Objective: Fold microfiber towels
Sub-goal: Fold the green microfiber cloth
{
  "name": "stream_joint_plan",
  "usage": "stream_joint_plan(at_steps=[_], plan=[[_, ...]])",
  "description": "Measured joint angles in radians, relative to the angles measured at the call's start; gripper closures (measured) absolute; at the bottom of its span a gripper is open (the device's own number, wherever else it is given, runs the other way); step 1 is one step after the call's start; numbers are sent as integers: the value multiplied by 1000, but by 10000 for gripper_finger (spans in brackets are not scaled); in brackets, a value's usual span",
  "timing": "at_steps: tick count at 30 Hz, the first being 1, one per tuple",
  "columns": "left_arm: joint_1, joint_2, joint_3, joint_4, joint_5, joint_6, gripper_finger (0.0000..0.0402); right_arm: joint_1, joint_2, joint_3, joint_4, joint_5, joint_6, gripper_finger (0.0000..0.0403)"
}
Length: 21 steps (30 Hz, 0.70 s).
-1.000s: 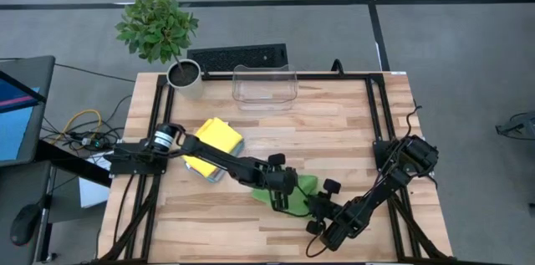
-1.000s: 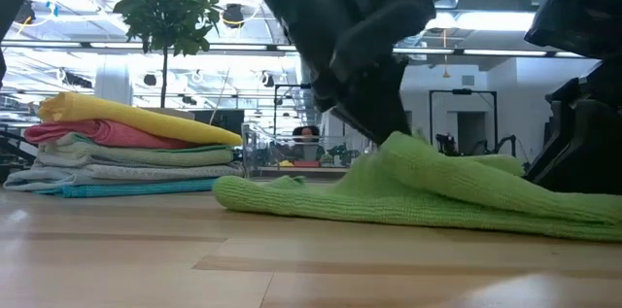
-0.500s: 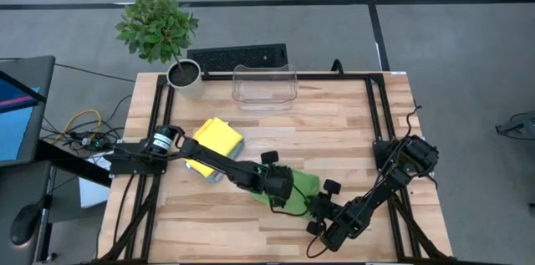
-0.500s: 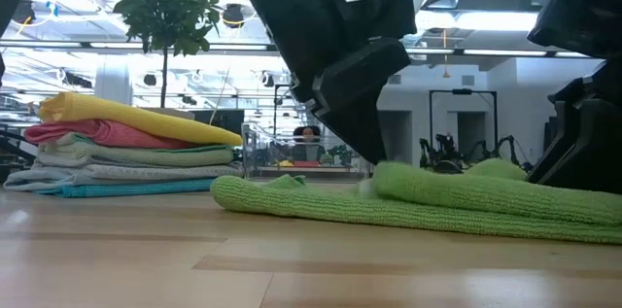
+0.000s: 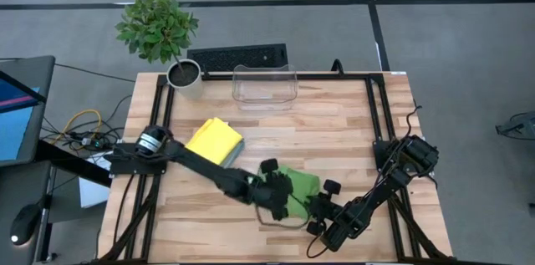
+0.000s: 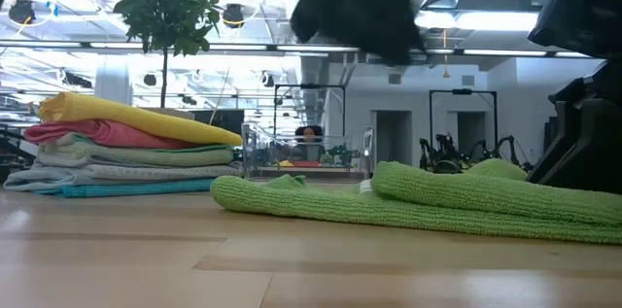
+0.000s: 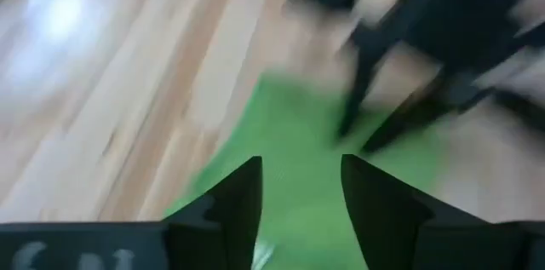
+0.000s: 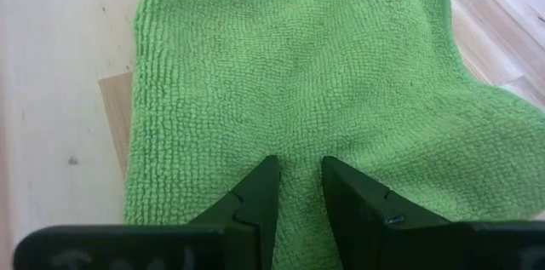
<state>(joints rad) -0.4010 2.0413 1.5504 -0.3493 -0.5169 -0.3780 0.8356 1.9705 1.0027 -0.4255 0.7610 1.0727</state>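
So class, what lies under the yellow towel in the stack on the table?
Under the yellow towel lie a pink towel, then pale green, grey and teal ones, down to the table. Only their folded edges show; the rest is covered.

floor (image 5: pixel 451 39): grey, crossed by dark lines
plant (image 5: pixel 156 27): leafy, in a pale pot
keyboard (image 5: pixel 237 57): black, behind the table (image 5: pixel 351 131)
ceiling (image 6: pixel 194 17): pipes and bright lights

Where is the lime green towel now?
In the high view the lime green towel lies front of centre on the table, between both grippers, right of the towel stack.
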Motion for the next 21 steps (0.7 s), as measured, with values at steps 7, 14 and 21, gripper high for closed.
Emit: stream_joint_plan(at_steps=[7,14,21], plan=[[-73,95,-90,335,60,109,337,0,0,0,0,1,-4,283],[-68,182,-88,230,-29,-16,395,1,0,0,0,0,0,283],[-75,183,-87,160,-59,-61,389,43,-33,-1,-18,68,0,283]])
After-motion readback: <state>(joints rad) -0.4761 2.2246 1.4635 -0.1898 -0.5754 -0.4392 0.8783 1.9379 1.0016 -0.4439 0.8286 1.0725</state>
